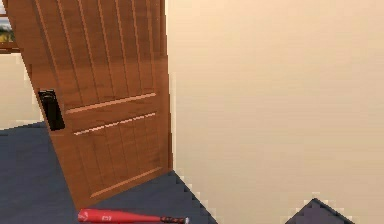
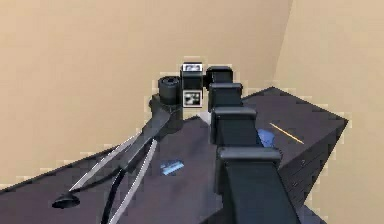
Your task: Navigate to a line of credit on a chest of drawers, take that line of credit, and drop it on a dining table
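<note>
Two small blue bits are lying on a dark furniture top (image 2: 310, 140) in the arm side view. The pale-blue flat piece (image 2: 170, 167), which might be the card, is sitting between the thin fingers (image 2: 110, 165) and the arm (image 2: 240, 160). The other blue bit (image 2: 265, 137) is lying right of the arm, next to a thin yellow stick (image 2: 290, 132). The end effector (image 2: 95, 198) is angling down toward that view's left, low over the top, and honestly I can't tell whether it's holding anything or touching the flat piece. Over in the forward view, a wooden door (image 1: 100, 95) with a black handle plate (image 1: 51, 109) is standing ajar beside a beige wall (image 1: 280, 90), and a red baseball bat (image 1: 125, 216) is lying on the dark blue floor (image 1: 30, 170) just in front of it.
</note>
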